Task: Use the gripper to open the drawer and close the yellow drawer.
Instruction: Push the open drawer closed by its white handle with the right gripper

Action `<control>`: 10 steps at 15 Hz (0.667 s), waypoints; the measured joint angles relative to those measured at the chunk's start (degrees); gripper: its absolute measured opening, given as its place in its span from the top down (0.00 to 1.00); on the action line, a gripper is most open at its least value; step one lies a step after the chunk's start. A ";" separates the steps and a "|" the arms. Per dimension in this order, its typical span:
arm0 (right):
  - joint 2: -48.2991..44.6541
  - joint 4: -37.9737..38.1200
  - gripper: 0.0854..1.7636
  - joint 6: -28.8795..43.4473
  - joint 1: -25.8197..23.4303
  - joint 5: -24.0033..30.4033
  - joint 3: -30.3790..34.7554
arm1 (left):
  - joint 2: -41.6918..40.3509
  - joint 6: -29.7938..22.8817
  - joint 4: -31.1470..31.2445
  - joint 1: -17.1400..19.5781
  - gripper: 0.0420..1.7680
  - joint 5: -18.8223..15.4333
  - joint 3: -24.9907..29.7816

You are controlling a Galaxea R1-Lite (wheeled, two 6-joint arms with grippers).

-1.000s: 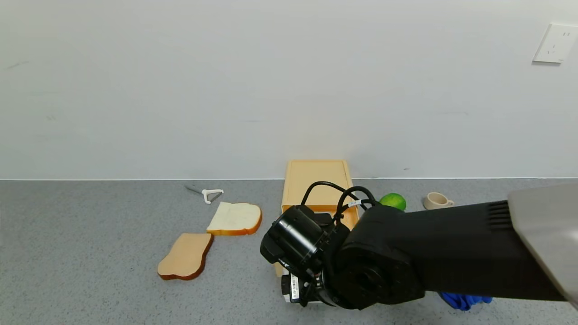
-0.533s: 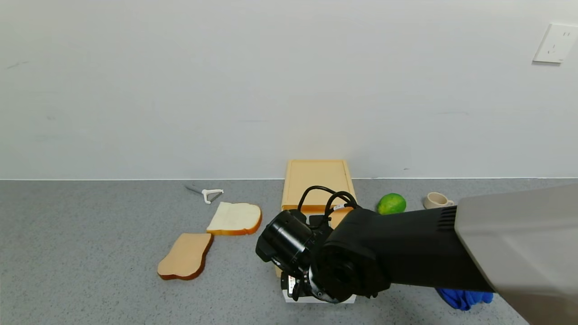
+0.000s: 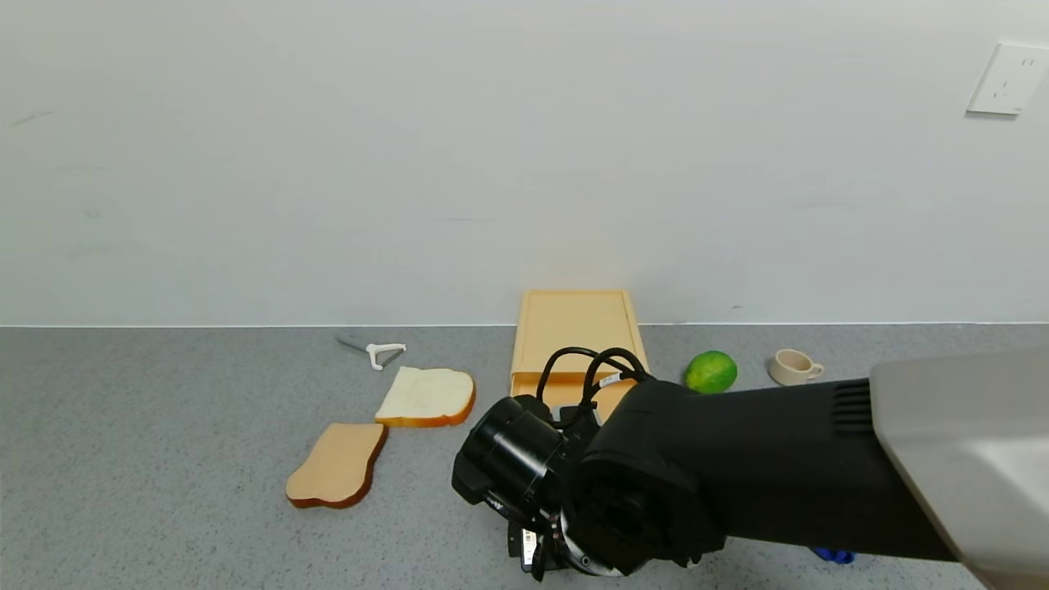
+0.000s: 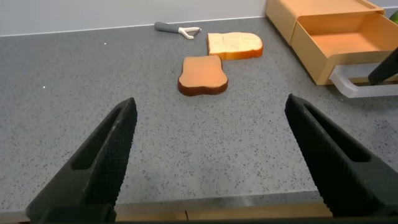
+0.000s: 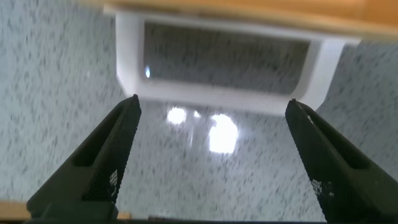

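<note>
Drawer [image 4: 336, 38] tray slid out, one right pincer [image 5: 211, 146] open before its one handle [image 5: 217, 102]

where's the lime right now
In the head view the lime sits on the counter right of centre, between the drawer on its left and the cup on its right, just behind the right arm.

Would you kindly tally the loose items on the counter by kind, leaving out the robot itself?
Bread slices: 2
Peeler: 1
Drawer box: 1
Lime: 1
Cup: 1
Blue cloth: 1
Total: 7
</note>
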 joint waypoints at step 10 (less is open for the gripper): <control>1.21 1.19 0.03 2.26 1.32 5.52 0.94 | 0.00 0.02 0.00 0.00 0.03 -0.01 0.00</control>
